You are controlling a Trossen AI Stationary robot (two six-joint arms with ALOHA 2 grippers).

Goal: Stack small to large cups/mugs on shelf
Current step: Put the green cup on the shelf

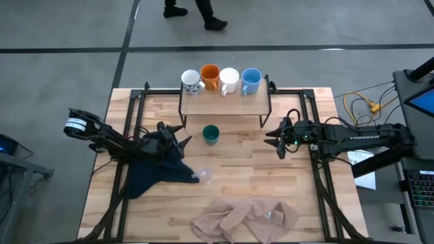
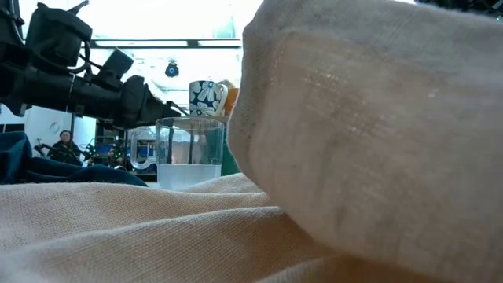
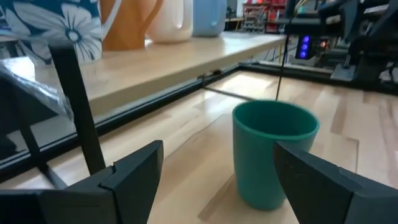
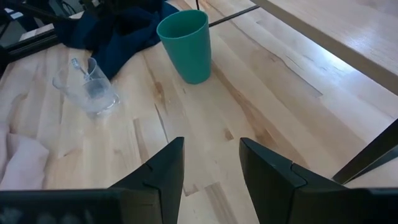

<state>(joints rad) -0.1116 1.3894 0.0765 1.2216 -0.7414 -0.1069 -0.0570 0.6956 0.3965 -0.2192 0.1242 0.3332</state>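
Note:
The shelf stands at the table's far side and carries a patterned mug, an orange mug, a white mug and a light blue mug in a row. In front of it a dark green cup stands upright on the table. My left gripper is open just left of that cup, fingers level and short of its sides. My right gripper hangs open to the cup's right, holding nothing. A clear glass cup stands beside the dark blue cloth.
A beige cloth lies crumpled near the front edge and fills the low view's foreground. The dark blue cloth lies under my left arm. The shelf's thin black legs stand close to my left gripper. A person walks beyond the table.

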